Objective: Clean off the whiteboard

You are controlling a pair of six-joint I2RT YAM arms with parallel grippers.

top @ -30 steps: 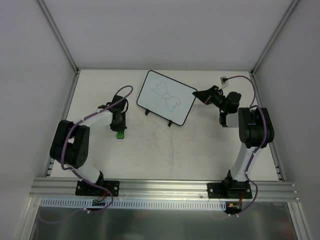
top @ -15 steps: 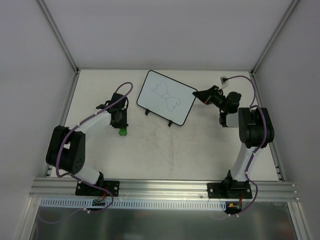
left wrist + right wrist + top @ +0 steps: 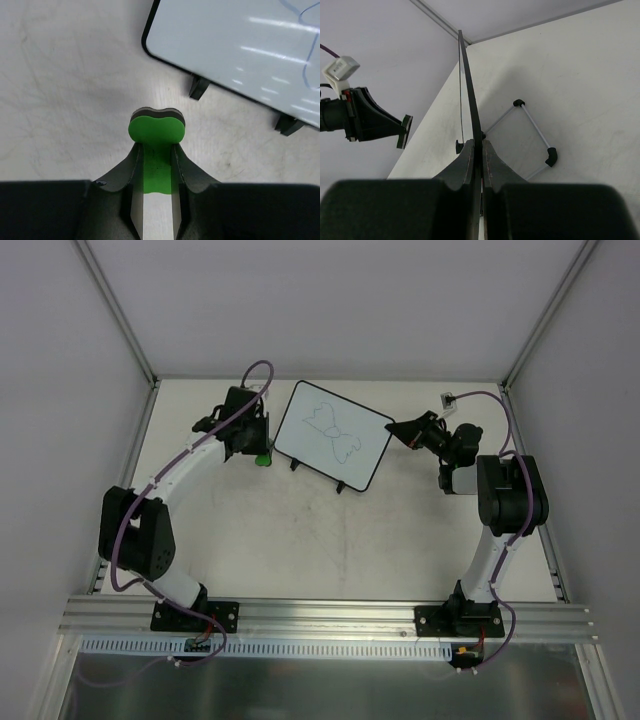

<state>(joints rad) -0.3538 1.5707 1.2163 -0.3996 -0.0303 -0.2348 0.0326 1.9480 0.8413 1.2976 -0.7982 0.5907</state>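
So far we wiped nothing: left gripper (image 3: 156, 150) pinches the eraser (image 3: 157, 129), the scribbled whiteboard (image 3: 225, 45) just beyond its tips, while right gripper (image 3: 477, 146) clamps that board's edge.

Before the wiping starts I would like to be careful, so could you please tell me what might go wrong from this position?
1. The right pincer clamps the whiteboard only at one edge, so a push from the eraser on the far side might swing or slip it.
2. The left pincer grips the eraser by its narrow part; wiping pressure may twist it loose.
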